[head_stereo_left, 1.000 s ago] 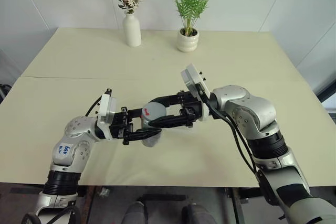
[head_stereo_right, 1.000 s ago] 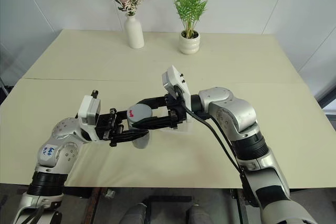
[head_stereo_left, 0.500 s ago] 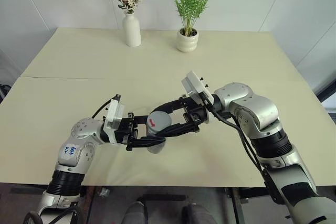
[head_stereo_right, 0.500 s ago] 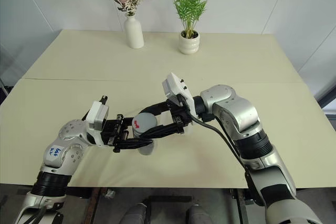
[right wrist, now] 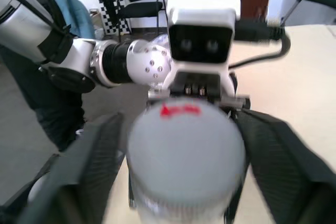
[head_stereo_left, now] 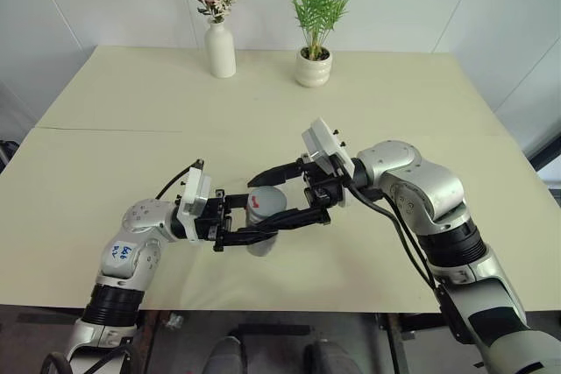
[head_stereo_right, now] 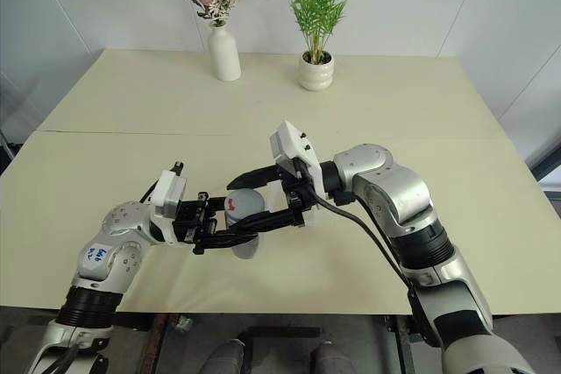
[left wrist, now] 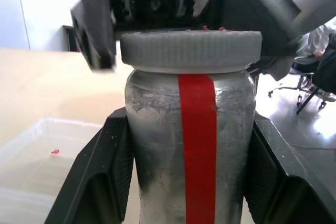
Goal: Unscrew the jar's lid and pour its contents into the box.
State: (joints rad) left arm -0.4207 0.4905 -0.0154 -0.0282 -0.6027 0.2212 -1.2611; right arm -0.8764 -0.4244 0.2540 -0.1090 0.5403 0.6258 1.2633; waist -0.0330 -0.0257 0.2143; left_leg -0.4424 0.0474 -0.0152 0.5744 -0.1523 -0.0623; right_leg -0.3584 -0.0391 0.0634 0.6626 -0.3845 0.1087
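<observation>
The jar (head_stereo_left: 260, 236) is held above the near part of the table (head_stereo_left: 131, 111), in front of the robot, and is clamped by its body between the two black fingers of the left gripper (head_stereo_left: 263, 232), which reaches in from the left. In the left wrist view the jar (left wrist: 191, 145) is seen upright between those fingers (left wrist: 100, 182), with a red stripe running down its frosted side. The grey lid (head_stereo_left: 266, 200) is still seated on top of the jar. The right gripper (head_stereo_left: 273, 194) is brought in from the right at lid height, and its jaws are spread apart, one finger (head_stereo_left: 273, 172) standing behind the lid and the other (head_stereo_left: 294, 219) in front of it, with gaps visible on both sides in the right wrist view, so the lid (right wrist: 185, 150) is not gripped. A corner of the clear box (left wrist: 39, 153) is seen in the left wrist view, lying on the table beside the jar. A white vase of flowers (head_stereo_left: 219, 45) and a potted plant (head_stereo_left: 313, 66) are set at the far edge of the table.
</observation>
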